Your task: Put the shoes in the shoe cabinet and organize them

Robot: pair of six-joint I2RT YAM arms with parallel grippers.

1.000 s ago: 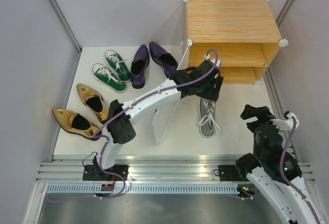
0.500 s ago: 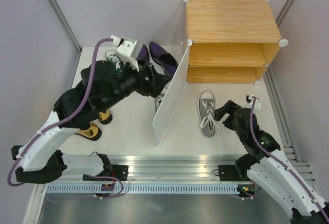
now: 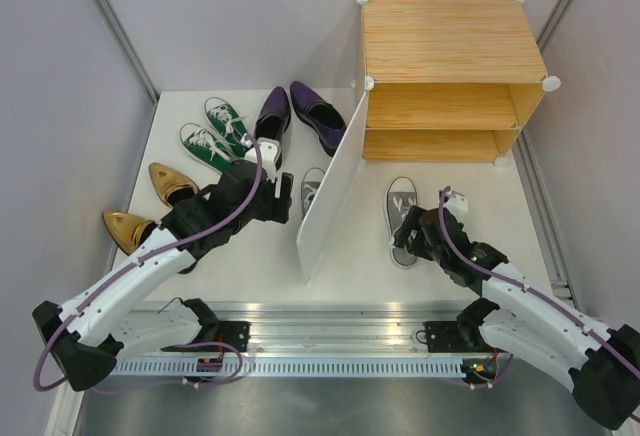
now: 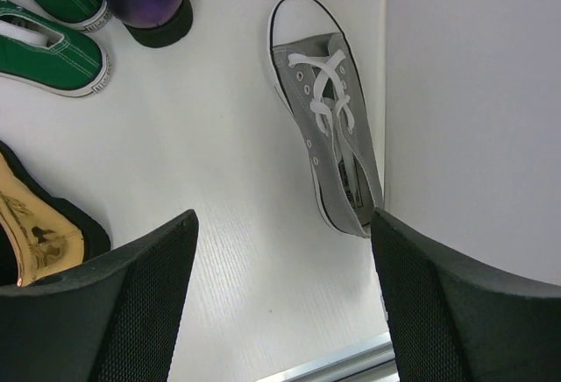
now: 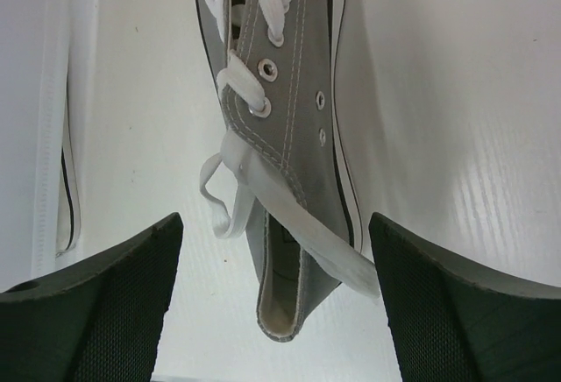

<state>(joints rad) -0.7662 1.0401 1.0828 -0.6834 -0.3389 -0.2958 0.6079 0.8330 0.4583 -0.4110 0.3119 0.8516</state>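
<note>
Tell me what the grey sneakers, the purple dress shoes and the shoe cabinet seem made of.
Grey sneakers: matte woven canvas by the stitching, with metal eyelets and a white rubber-looking sole rim. Purple dress shoes: glossy, likely patent leather or a synthetic; light glints off the uppers. Shoe cabinet: streaky bamboo-like grain, perhaps only a printed laminate, with a smooth white door.

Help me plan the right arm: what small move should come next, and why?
Probably lower the right gripper and close on the grey sneaker beneath it: its open jaws flank the shoe's heel end, nothing is held, and the shoe lies outside the shoe cabinet.
</note>
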